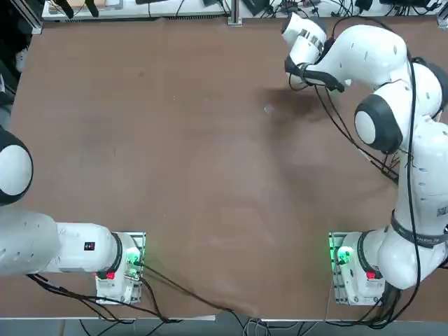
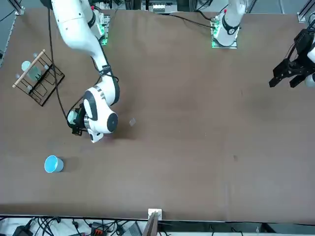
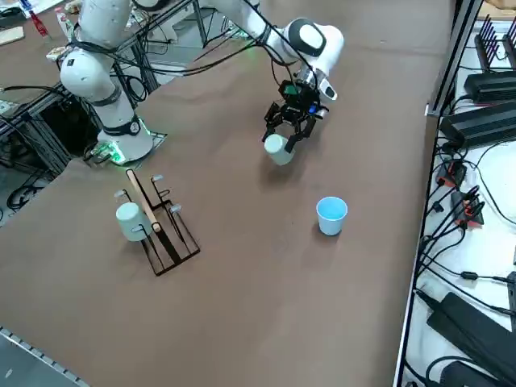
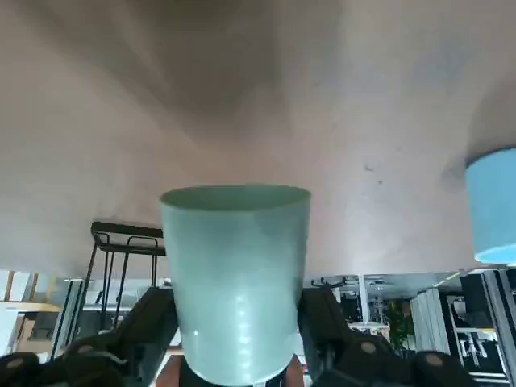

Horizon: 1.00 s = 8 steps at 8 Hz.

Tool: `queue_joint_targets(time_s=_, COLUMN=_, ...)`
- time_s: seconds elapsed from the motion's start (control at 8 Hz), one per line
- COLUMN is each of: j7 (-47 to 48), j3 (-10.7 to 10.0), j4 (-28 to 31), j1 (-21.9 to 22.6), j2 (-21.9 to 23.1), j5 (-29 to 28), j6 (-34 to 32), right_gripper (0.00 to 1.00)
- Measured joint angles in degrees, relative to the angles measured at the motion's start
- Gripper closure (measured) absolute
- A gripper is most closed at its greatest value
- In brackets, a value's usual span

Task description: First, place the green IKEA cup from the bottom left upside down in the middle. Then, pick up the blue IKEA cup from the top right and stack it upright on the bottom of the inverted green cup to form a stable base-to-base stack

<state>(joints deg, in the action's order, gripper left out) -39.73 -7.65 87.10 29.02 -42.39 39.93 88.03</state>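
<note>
Green cup (image 3: 278, 148) in right gripper (image 3: 289, 129); one blue cup (image 3: 331, 215)

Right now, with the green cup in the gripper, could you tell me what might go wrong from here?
1. The right gripper grips the green cup near one end only; it might slip or tilt while being turned over.
2. The blue cup stands close by on the table, so a wide swing could knock it.
3. Set down tilted, the green cup may give a poor base for stacking.
</note>
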Motion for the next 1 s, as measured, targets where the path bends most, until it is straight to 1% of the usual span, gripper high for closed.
queue_joint_targets(time_s=0.38, j7=2.5, j3=0.0, j4=0.0, j1=1.3, j2=-2.5, j5=0.2, j6=0.0, right_gripper=0.14)
queue_joint_targets(time_s=1.0, j7=3.5, j3=-0.2, j4=0.1, j1=1.6, j2=-4.0, j5=0.2, j6=-0.3, right_gripper=0.14)
